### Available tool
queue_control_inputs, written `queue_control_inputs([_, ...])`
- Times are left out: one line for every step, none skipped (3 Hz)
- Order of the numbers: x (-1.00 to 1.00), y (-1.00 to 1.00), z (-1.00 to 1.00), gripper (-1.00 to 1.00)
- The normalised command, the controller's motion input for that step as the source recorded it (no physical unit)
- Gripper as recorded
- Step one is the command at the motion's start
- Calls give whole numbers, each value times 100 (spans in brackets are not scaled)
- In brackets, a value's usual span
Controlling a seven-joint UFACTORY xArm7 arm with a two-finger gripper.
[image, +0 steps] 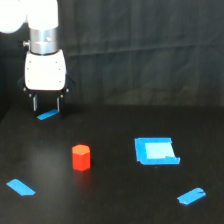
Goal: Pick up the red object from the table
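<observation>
The red object [81, 157] is a short red-orange hexagonal block standing upright on the black table [115, 195], left of centre in the exterior view. My gripper [46, 104] hangs from the white arm at the upper left, well behind the block and a little to its left. Its two thin fingers [34, 103] point down and stand apart, open, with nothing between them. A blue tape strip [48, 115] lies on the table just below the fingertips.
A blue square patch [156, 151] lies to the right of the block. More blue tape strips lie at the front left [21, 187] and front right [191, 196]. A dark curtain backs the scene.
</observation>
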Motion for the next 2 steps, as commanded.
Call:
queue_control_inputs([1,0,0,99])
queue_control_inputs([48,-30,-24,100])
